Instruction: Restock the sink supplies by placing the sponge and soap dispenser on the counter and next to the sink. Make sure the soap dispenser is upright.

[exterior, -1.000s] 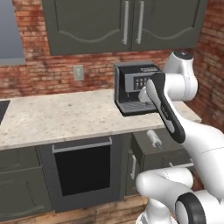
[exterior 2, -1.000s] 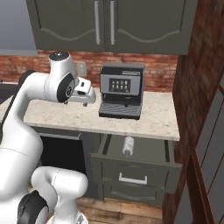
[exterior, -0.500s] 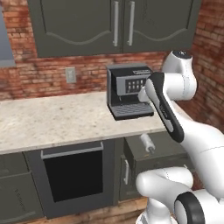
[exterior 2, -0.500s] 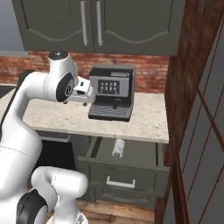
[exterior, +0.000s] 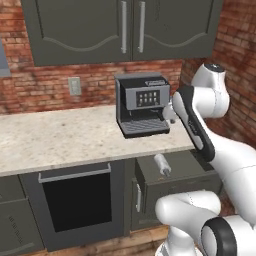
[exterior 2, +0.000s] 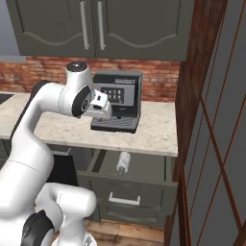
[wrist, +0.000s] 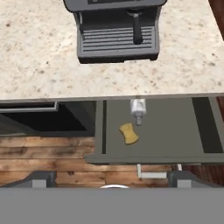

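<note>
Currently noted, line by line:
Sponge: the small yellowish soft sponge [wrist: 128, 133] lay flat on the floor of the open dark grey drawer [wrist: 175, 131], just beside the bottle; not yet on the worktop.
Soap dispenser: the small whitish-grey cylindrical soap dispenser [wrist: 138, 110] lay on its side in the same drawer, pump toward the drawer front; it would need standing up.
Counter: the pale beige speckled stone counter [exterior: 60, 137] carried a black coffee machine [exterior: 142, 105].
Gripper: the two-finger gripper [exterior 2: 102, 106] hung high above the drawer, fingers spread wide, holding nothing; probably looking down to choose a grasp.
</note>
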Robot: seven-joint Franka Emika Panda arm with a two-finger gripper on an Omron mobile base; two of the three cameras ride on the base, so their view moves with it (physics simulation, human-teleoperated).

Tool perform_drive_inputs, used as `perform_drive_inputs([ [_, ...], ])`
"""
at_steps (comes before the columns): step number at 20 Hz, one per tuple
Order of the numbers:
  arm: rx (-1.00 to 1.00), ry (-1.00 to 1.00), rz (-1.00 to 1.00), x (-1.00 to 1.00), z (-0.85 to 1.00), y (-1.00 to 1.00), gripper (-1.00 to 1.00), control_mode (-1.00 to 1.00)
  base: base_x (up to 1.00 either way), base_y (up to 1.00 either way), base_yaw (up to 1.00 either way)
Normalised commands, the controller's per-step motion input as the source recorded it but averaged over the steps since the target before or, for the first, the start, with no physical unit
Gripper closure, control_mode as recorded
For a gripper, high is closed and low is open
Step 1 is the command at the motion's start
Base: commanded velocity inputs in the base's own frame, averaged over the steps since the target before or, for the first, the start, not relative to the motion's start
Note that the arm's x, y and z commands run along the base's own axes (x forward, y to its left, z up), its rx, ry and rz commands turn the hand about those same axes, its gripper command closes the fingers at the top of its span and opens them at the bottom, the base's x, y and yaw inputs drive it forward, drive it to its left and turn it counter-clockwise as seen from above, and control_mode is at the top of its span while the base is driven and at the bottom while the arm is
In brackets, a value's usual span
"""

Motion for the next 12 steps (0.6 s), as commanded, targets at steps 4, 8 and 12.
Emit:
perform_drive_inputs([
  [4,0.05,0.13,0.00,0.07,-1.00,-0.79,-1.00,-1.00,0.00,0.00,0.00],
  [8,0.00,0.28,0.00,0.01,-1.00,-0.47,-1.00,-1.00,0.00,0.00,0.00],
  [12,-0.09,0.22,0.00,0.01,-1.00,-0.03,-1.00,-1.00,0.00,0.00,0.00],
])
